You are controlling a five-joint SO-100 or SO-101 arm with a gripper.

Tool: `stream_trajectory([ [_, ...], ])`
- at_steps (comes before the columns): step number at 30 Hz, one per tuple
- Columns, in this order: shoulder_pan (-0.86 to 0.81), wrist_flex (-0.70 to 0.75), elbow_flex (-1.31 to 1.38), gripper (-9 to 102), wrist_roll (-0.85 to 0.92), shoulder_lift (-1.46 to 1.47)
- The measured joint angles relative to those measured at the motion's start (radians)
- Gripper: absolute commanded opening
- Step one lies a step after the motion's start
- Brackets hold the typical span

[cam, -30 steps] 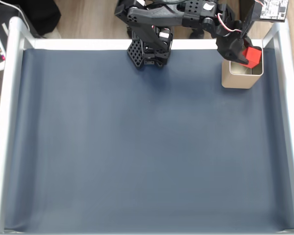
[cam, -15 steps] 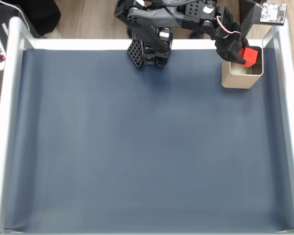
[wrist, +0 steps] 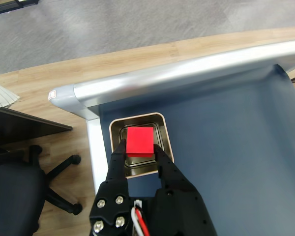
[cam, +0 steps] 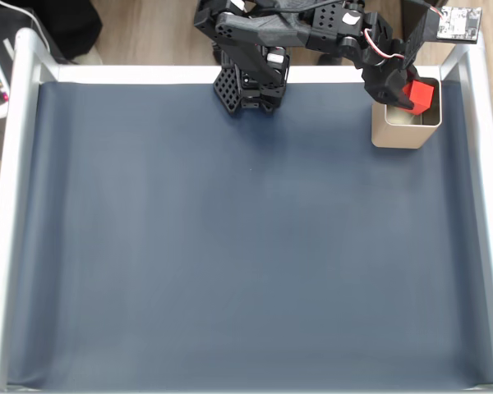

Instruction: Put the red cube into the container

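Fixed view: a dark blue worktop [cam: 230,246] edged by a silver frame, with a square beige metal container [cam: 404,131] at two o'clock. Above its opening the black gripper [cam: 407,92] is clamped on a small bright red cube [cam: 420,93]. Wrist view centres the cube over the tin. Judged best: part the jaws only, without swinging sideways.
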State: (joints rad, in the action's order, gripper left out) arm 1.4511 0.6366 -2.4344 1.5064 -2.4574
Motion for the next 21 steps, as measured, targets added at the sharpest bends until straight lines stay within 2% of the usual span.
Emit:
stream_trajectory([
  [11,0.0,-0.002,0.0,13,0.031,0.008],
  [21,0.0,-0.012,0.0,15,0.031,0.009],
])
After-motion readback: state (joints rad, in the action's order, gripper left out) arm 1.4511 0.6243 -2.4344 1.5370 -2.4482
